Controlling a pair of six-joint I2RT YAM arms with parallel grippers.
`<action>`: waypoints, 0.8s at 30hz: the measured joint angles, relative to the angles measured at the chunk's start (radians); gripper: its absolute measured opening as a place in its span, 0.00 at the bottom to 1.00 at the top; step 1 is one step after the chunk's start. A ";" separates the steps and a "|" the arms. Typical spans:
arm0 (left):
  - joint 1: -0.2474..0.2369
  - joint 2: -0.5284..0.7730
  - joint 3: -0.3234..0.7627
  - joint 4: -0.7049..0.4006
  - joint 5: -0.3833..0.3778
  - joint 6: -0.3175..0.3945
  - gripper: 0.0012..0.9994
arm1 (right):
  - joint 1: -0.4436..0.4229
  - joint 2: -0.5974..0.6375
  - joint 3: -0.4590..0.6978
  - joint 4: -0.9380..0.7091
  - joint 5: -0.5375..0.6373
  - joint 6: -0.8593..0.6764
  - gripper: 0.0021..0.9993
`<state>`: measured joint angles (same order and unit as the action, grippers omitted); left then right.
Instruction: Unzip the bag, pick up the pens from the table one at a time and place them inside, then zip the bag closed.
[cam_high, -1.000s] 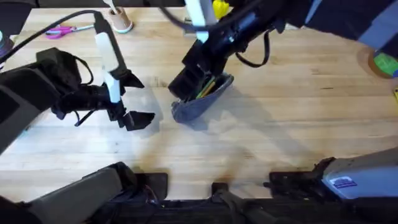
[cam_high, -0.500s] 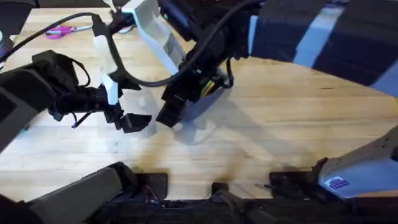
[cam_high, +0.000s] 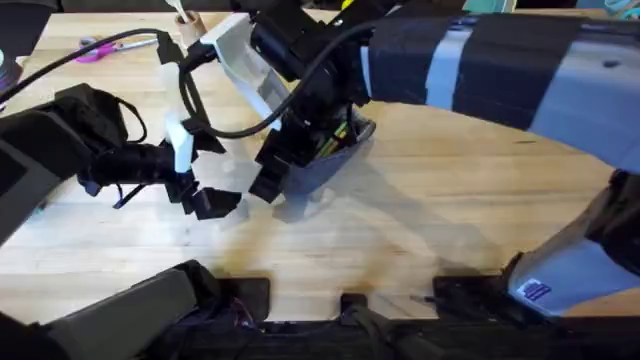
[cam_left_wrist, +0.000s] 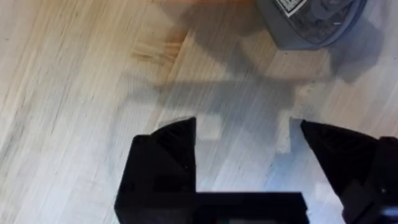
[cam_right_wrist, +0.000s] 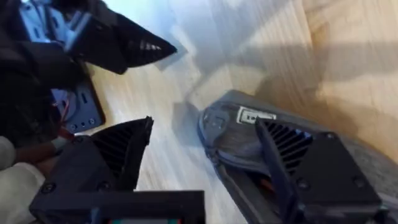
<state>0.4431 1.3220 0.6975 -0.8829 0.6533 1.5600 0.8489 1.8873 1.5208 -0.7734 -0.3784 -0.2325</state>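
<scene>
The blue-grey bag (cam_high: 330, 165) lies on the table (cam_high: 450, 190) at centre, its zipper open. Yellow and green pens (cam_high: 337, 133) show inside the opening. My right gripper (cam_high: 272, 170) reaches across from the far side and stands open over the bag's left end. In the right wrist view that rounded end (cam_right_wrist: 236, 134) sits between the two black fingers (cam_right_wrist: 118, 155). My left gripper (cam_high: 222, 168) hovers open just left of the bag, holding nothing. The left wrist view shows its gripper (cam_left_wrist: 245, 127) above bare wood, with the bag (cam_left_wrist: 311, 28) a short way ahead.
Pink-handled scissors (cam_high: 98, 45) lie at the far left corner, and a small wooden cup (cam_high: 188, 22) stands behind the left arm. A black cable (cam_high: 215, 120) loops above the table between the two arms. Bare wood stretches to the right of the bag.
The right arm has swung in low across the table, and its gripper has slid from over the bag's opening toward its left end. The left gripper has barely moved.
</scene>
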 joint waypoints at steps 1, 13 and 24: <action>0.000 0.000 0.000 0.000 0.000 0.000 0.99 | 0.000 0.002 0.000 -0.005 0.009 0.000 0.99; 0.000 0.000 0.000 0.000 -0.003 0.000 0.99 | 0.006 0.003 0.000 -0.039 0.041 0.000 0.54; 0.000 0.000 0.000 0.000 -0.003 0.000 0.99 | 0.007 0.002 0.000 -0.042 0.045 0.000 0.11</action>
<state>0.4431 1.3220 0.6975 -0.8831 0.6498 1.5602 0.8555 1.8896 1.5208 -0.8158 -0.3331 -0.2323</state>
